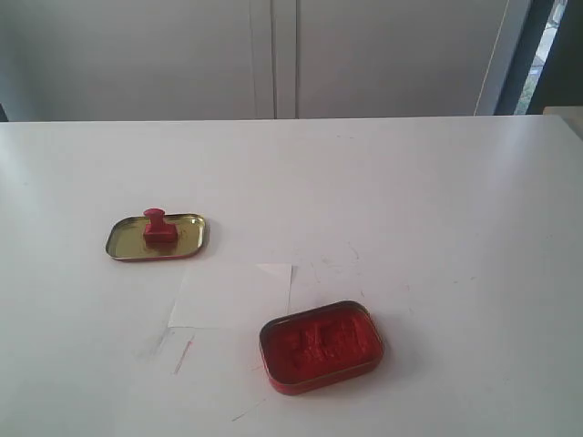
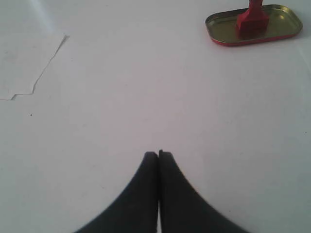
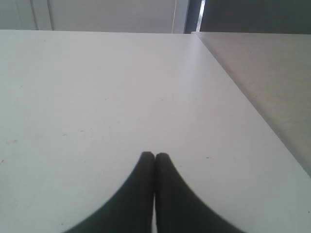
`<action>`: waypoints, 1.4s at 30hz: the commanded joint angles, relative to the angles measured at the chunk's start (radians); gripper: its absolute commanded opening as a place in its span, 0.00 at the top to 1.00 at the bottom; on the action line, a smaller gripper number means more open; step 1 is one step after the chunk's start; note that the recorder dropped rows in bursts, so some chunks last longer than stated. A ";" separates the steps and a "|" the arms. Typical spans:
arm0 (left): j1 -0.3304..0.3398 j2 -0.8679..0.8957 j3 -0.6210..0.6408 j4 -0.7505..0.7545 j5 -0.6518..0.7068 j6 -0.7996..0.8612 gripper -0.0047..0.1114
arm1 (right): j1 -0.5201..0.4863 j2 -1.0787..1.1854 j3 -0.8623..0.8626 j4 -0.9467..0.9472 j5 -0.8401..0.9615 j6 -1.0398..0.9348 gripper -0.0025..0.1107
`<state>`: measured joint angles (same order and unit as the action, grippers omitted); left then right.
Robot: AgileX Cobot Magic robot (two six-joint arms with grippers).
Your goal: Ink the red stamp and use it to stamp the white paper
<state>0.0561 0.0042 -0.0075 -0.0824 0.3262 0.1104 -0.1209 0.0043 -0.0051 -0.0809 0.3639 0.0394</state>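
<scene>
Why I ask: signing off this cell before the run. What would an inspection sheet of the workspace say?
Surface: white tabletop, faint scuffs, one reddish streak.
Job's things: small dark-red plastic knob-handled stamp upright in shallow gold-coloured tin lid; thin white paper sheet, corner folded, flat beside open red rounded-rectangle ink tin.
Clutter: nothing seen.
End effectors: left end effector shut, empty; right end effector shut, empty.
Cables: nothing seen.
Surroundings: pale cabinet doors behind; greyish adjoining surface.
</scene>
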 commanded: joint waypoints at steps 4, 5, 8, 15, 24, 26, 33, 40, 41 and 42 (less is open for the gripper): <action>0.002 -0.004 0.007 -0.003 0.011 -0.001 0.96 | 0.002 -0.004 0.005 0.002 -0.015 0.003 0.98; 0.002 -0.004 0.007 -0.003 0.011 -0.001 0.96 | 0.002 -0.004 0.005 0.002 -0.015 0.003 0.98; 0.002 -0.004 0.007 -0.003 0.009 -0.001 0.96 | 0.002 -0.004 0.005 0.002 -0.015 0.003 0.98; 0.002 -0.004 0.007 -0.003 -0.031 -0.001 0.96 | 0.002 -0.004 0.005 0.002 -0.015 0.003 0.98; 0.002 -0.004 0.007 -0.001 -0.161 -0.001 0.96 | 0.002 -0.004 0.005 0.002 -0.015 0.024 0.98; 0.002 -0.004 0.007 -0.001 -0.161 -0.001 0.96 | 0.002 -0.004 0.005 0.002 -0.015 0.024 0.98; 0.002 -0.004 0.007 -0.001 -0.170 -0.001 0.96 | 0.002 -0.004 0.005 0.002 -0.015 0.024 0.98; 0.002 -0.004 0.007 -0.017 -0.169 -0.005 0.96 | 0.002 -0.004 0.005 0.002 -0.015 0.024 0.98; 0.002 -0.004 0.007 -0.019 -0.169 -0.007 0.96 | 0.002 -0.004 0.005 0.002 -0.015 0.024 0.98; 0.002 -0.004 0.007 -0.024 -0.169 -0.014 0.96 | 0.002 -0.004 0.005 0.002 -0.015 0.024 0.98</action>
<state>0.0561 0.0042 -0.0057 -0.0843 0.1587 0.1104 -0.1209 0.0043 -0.0051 -0.0809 0.3639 0.0589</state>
